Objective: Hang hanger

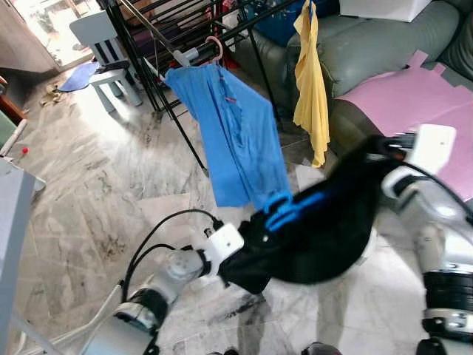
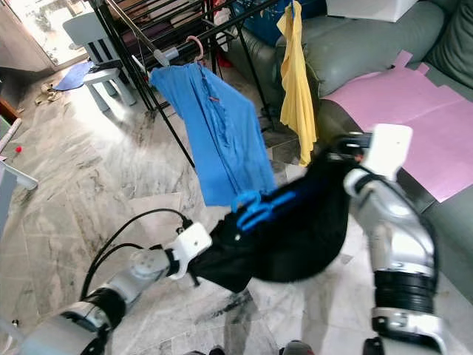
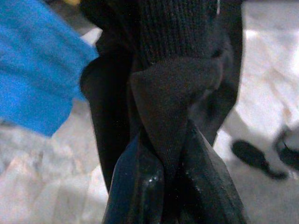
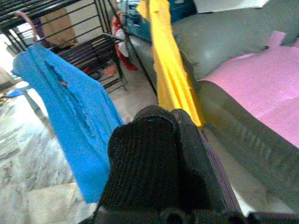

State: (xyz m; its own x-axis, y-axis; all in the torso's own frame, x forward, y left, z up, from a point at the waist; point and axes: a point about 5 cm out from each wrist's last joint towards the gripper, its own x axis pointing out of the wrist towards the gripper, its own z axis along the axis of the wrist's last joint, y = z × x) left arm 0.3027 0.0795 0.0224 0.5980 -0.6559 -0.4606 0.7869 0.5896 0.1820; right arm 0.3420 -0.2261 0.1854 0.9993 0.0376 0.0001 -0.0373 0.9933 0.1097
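Stretching a black garment on a blue hanger between them, the left claw and right claw each pinch its ends; the hanger slants up rightward above the marble floor.

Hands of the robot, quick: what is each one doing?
Left hand: closed on the black garment.
Right hand: closed on the same black garment.

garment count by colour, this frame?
Blue: 1, blue shirt hung on the rack.
Yellow: 1, yellow garment hung on the rack.
Black: 1, black garment with a blue hanger on it, stretched between the left pincer and right pincer.
Total: 3 garments.
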